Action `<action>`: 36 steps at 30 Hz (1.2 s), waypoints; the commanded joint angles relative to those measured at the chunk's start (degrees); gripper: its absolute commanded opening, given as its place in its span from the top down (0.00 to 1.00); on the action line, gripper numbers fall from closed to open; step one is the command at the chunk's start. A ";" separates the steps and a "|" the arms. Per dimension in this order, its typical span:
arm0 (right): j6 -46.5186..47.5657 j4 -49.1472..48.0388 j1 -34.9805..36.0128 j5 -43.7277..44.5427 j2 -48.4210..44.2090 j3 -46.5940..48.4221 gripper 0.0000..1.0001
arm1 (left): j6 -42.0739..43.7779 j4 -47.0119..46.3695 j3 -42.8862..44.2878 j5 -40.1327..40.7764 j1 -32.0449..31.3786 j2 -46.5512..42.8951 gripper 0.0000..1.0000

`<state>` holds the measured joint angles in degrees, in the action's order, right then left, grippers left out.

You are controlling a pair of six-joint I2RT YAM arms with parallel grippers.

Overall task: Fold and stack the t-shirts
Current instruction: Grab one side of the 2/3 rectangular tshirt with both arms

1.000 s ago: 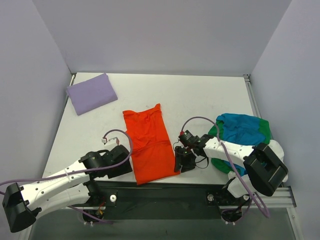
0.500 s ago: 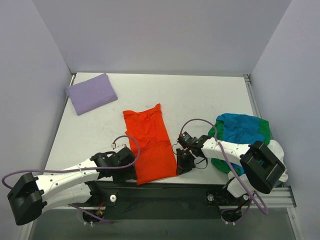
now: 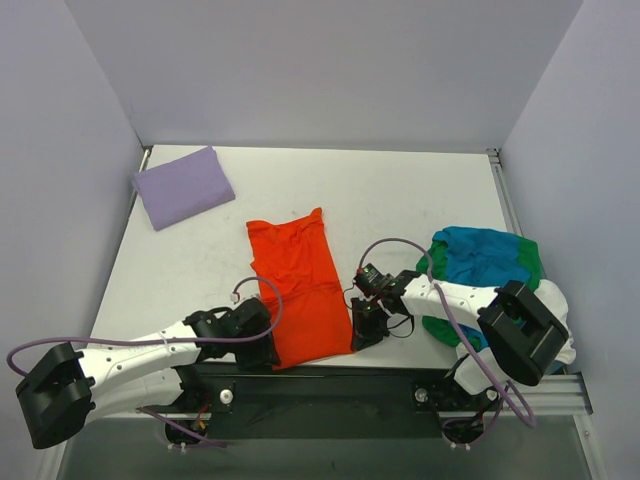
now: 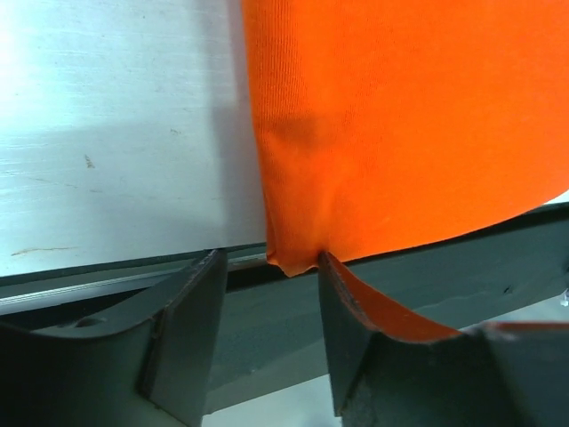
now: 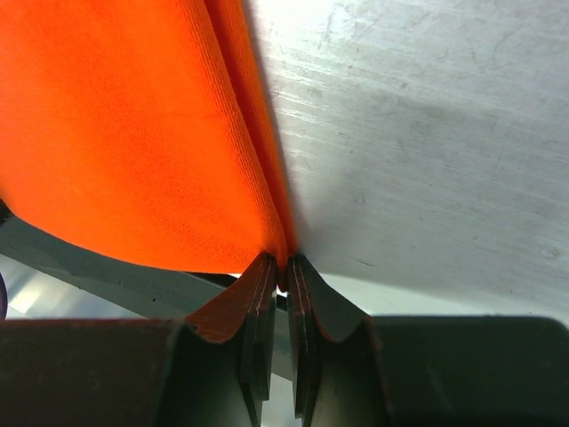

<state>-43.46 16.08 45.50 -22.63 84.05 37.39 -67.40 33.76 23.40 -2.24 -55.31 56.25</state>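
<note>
1. Table [image 3: 420, 195]: carries the shirts.
2. Orange-red t-shirt [image 3: 298, 290]: long folded strip lying between both hands, with its hem at the near table edge. The end-over-end fold is judged in hand.
3. Right hand [image 5: 284, 267]: nearly shut around the near right corner.
4. Left hand [image 4: 268, 260]: spread around the near left corner. Next it should close, then both should lift together.

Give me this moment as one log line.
orange t-shirt: lying mid-table | left gripper: open around its near-left corner | right gripper: nearly shut around near-right corner | lavender t-shirt: folded, far-left
</note>
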 commanded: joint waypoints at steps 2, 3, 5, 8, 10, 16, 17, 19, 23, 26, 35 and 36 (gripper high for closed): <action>-0.04 2.21 0.82 1.19 1.90 0.85 0.89 | -1.86 -1.50 -0.72 -0.39 -0.41 -0.61 0.50; -0.04 2.21 1.00 1.19 1.99 0.93 0.89 | -1.86 -1.76 -0.90 -0.48 -0.41 -0.61 0.51; -0.22 2.12 1.09 1.19 2.26 1.11 0.88 | -2.04 -2.81 -1.25 -0.48 -0.41 -0.61 0.51; -0.48 2.03 1.26 1.28 2.17 1.29 0.89 | -2.21 -3.35 -1.43 -0.66 -0.41 0.00 0.55; -0.66 2.12 1.35 1.36 2.26 1.37 0.89 | -2.13 -3.61 -1.43 -0.83 -0.41 0.70 0.55; -0.92 2.12 1.44 1.36 2.26 1.81 0.88 | -2.04 -4.14 -1.43 -1.01 -0.41 2.11 0.55; -0.92 2.12 1.61 1.36 2.34 1.90 0.89 | -1.95 -4.49 -1.51 -1.10 -0.33 2.28 0.56; -1.01 2.12 1.53 1.28 2.35 2.08 0.88 | -1.95 -5.19 -1.78 -1.28 -0.33 2.46 0.60; -1.19 2.21 1.70 1.28 2.26 2.25 0.89 | -2.12 -6.77 -2.39 -1.63 -0.33 2.73 0.67; -1.36 2.38 1.70 1.19 2.26 2.52 0.89 | -2.30 -6.95 -2.57 -1.71 -0.33 2.90 0.76; -1.10 4.75 1.79 2.24 1.29 3.13 1.00 | -3.79 -2.39 -1.87 0.57 -0.33 -1.22 1.00; -1.01 5.19 1.79 2.50 1.03 3.39 1.00 | -4.23 -1.69 -1.60 1.09 -0.33 -2.01 1.00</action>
<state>-44.69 17.04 46.94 -22.33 85.30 38.81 -70.32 29.80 20.97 -4.51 -55.53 56.73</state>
